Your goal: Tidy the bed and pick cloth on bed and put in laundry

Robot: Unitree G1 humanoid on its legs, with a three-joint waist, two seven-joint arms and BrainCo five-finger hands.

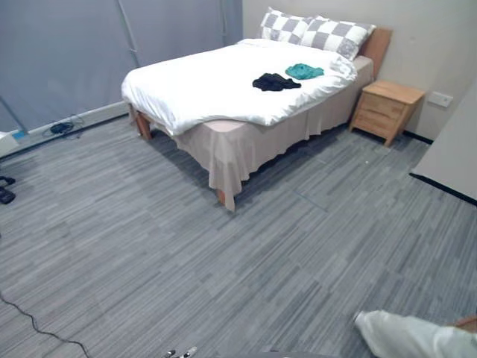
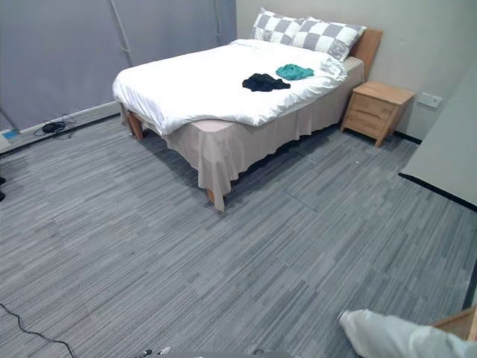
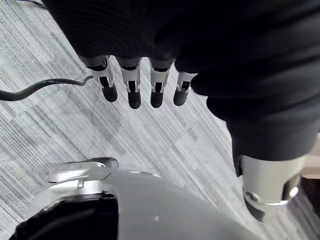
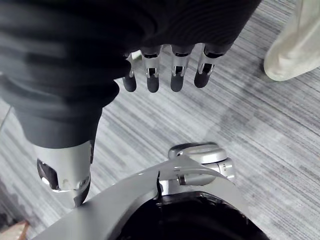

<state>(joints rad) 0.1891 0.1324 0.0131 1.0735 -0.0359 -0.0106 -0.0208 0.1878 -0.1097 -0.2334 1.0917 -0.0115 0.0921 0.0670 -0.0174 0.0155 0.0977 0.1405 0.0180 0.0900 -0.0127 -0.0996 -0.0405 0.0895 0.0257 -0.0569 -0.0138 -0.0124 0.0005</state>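
Across the room stands a bed (image 1: pixel 223 142) with a white duvet (image 1: pixel 201 86) and a beige skirt. A black cloth (image 1: pixel 275 82) lies on the duvet toward the head end, and a teal cloth (image 1: pixel 304 71) sits just beyond it, near two checked pillows (image 1: pixel 317 31). Both cloths are far from my hands. My left hand (image 3: pixel 133 90) hangs over the grey floor with its fingers relaxed and nothing in it. My right hand (image 4: pixel 151 75) hangs the same way, open and holding nothing.
A wooden nightstand (image 1: pixel 386 108) stands right of the bed against the wall. A person's leg in pale trousers (image 1: pixel 414 335) is at my lower right. A power strip and cables (image 1: pixel 61 128) lie by the grey curtain on the left. Wide grey floor (image 1: pixel 223 261) separates me from the bed.
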